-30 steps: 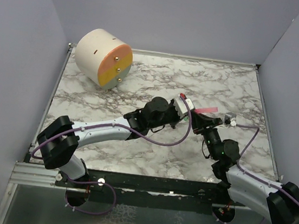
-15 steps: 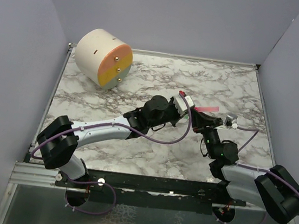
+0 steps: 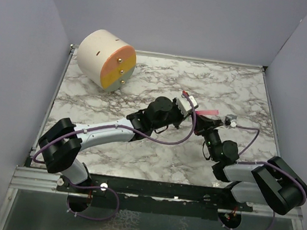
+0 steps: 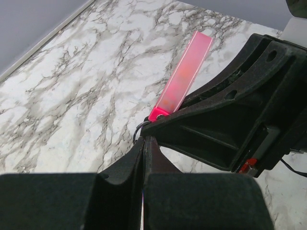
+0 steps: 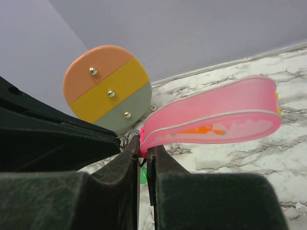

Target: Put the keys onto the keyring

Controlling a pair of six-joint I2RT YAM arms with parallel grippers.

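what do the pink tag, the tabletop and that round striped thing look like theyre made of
Pink tag: probably soft translucent plastic or rubber; it curves and light shows through.
Tabletop: smooth matt marble pattern, white with grey veins; real stone or printed laminate, unclear.
Round striped thing: matt cream body, face in three flat colour bands with shiny, metal-looking studs; wood or plastic, unclear.

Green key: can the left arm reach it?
Yes, it's right by the left fingertips, though only a sliver of the green key shows past the right gripper, jaws shut on the keyring; the left gripper is shut too.
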